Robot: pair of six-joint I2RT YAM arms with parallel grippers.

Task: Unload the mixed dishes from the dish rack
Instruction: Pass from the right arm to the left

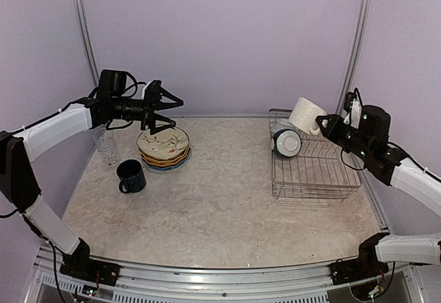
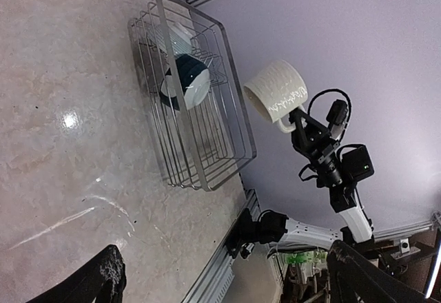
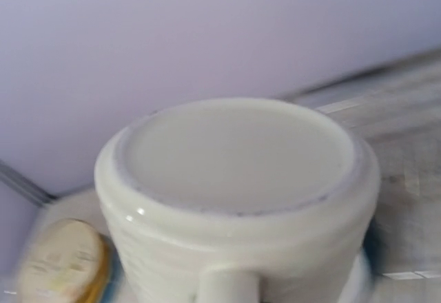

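Observation:
My right gripper is shut on the handle of the cream mug and holds it tilted in the air above the back of the silver wire dish rack. The mug's base fills the right wrist view; my fingers are hidden there. The teal bowl stands on edge in the rack, and also shows in the left wrist view. My left gripper is open and empty, high above the stack of patterned plates. The clear glass tumbler and the dark blue mug stand on the table at the left.
The table top is pale marbled stone, with purple walls behind and at the sides. The left wrist view shows the rack and the lifted mug from the side. A metal rail runs along the near edge.

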